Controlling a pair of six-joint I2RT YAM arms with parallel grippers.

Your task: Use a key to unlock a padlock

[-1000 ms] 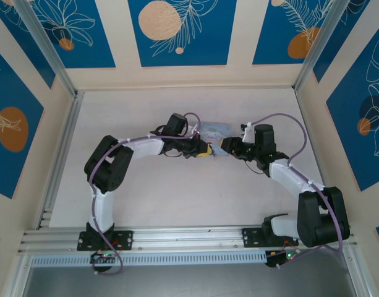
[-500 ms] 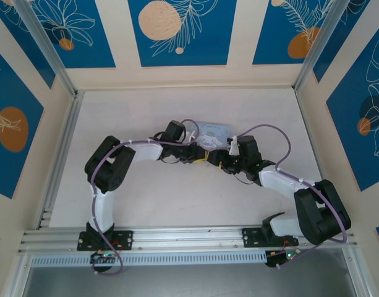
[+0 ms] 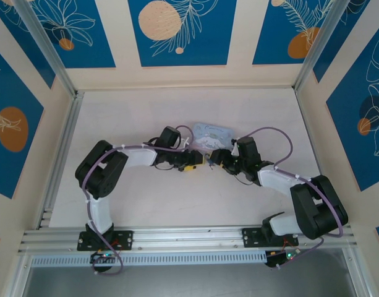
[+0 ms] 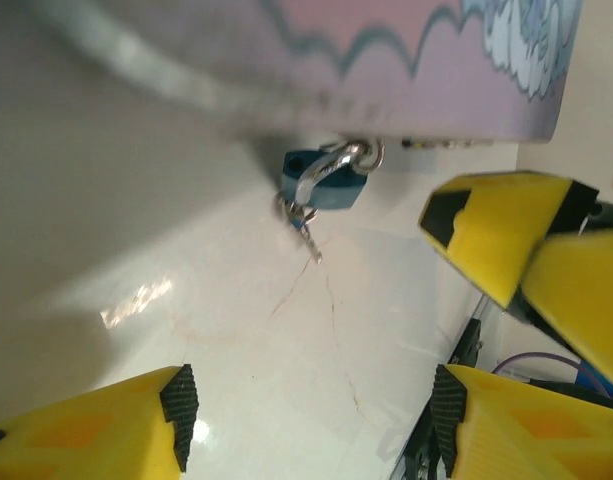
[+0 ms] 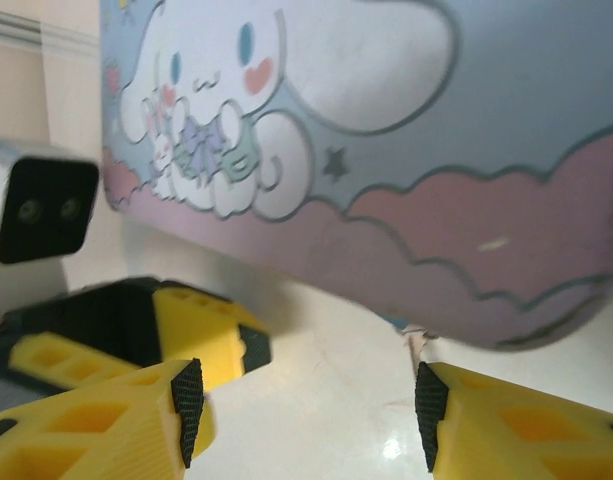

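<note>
Your left pincer (image 4: 311, 420): fingers stood well apart, nothing between them, bare worktop (image 4: 236, 330) beneath. Your right pincer (image 5: 301, 410): likewise spread wide, gripping nothing. From overhead, you had both tips facing each other, near but apart, mid-worktop. Just beyond the tips: padlock (image 4: 326, 185), small, blue, silver shackle up at ring on lower edge of tin (image 5: 386, 150). Small silvery key (image 4: 306, 228) stuck out below lock, toward worktop. Tin, pale blue, cartoon-printed, lay just behind both pincers.

Glossy blue metal padlock (image 4: 328, 188), smooth printed tin (image 5: 406, 230), shiny pale tabletop (image 4: 236, 340) with hairline cracks
</note>
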